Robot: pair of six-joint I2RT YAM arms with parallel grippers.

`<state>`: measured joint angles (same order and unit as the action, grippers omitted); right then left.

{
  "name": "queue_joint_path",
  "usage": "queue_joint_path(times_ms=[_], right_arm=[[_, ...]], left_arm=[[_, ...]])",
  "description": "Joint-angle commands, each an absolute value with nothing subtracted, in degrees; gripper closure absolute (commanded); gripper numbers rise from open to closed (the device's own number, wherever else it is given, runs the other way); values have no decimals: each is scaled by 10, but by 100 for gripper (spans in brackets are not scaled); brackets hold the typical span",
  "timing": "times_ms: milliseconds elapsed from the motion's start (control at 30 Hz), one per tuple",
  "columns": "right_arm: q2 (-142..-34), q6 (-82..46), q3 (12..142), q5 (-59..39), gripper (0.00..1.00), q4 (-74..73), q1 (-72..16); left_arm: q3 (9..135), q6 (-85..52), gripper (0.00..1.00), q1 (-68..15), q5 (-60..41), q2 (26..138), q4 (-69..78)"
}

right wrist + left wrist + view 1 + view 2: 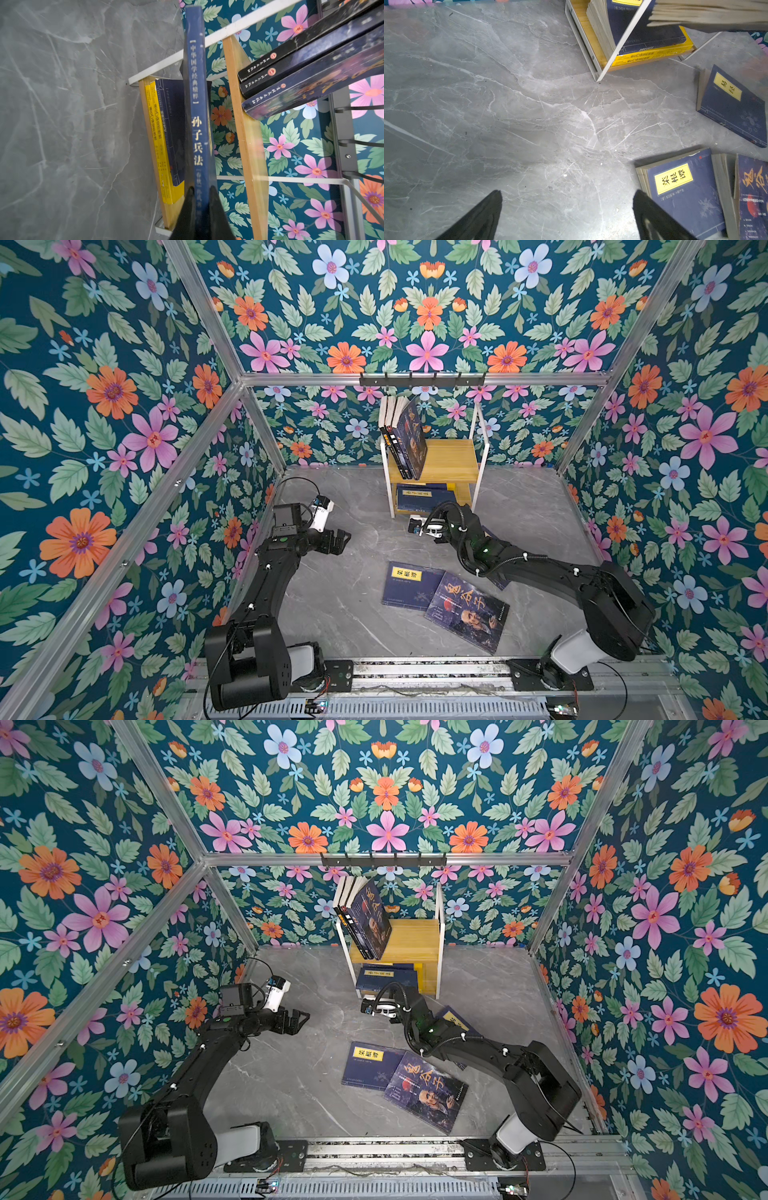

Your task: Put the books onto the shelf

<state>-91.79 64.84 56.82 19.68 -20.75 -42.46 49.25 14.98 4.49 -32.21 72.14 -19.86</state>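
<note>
The right gripper (pixel 201 188) is clamped on the spine edge of a navy book (pixel 196 83). It pinches the book at one end, so most of its length projects ahead toward the shelf (pixel 453 460). The held book sits level with the gap between the two boards and appears parallel to them. This suggests it is meant to slide flat into the lower tier, onto the flat stack (pixel 162 145) of yellow and navy volumes lying there. The upper tier carries a row of dark books (pixel 409 439) leaning left against the white frame, and the right part of that board is bare. The left gripper (pixel 568 193) hangs empty, jaws wide apart, over the grey table (pixel 332 605) left of centre, well clear of the insertion path. Three books lie on the table: a labelled navy book (pixel 411 585) at near centre, a portrait book (pixel 467 612) overlapping its right edge, and a third book (pixel 455 1021) partly hidden beneath the right arm. The task is judged roughly half done. Risk: the held book's leading corner could catch the stack or a frame post.
</note>
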Motion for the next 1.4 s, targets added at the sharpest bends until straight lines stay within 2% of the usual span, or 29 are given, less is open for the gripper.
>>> queue_joint_path(times_ms=[0, 400, 867, 1133, 1200, 1233, 1300, 1367], right_arm=[[-944, 670, 585, 210, 100, -275, -417], [-1064, 663, 619, 165, 100, -291, -387], [-1126, 659, 708, 121, 100, -265, -350], [-1119, 653, 702, 85, 100, -213, -348], [-1111, 652, 696, 74, 92, -201, -347], [-1108, 651, 696, 71, 84, -192, -347], [-1101, 646, 695, 61, 62, -178, -347], [-1091, 645, 692, 43, 49, -164, -346]], left_arm=[[495, 144, 0, 47, -334, 722, -188], [500, 142, 0, 46, -332, 721, -187], [506, 125, 0, 44, -352, 727, -186], [500, 130, 0, 45, -349, 724, -188], [497, 131, 0, 45, -346, 724, -186], [497, 131, 0, 44, -347, 724, -186], [497, 131, 0, 45, -353, 724, -188], [497, 132, 0, 44, -351, 725, -186]])
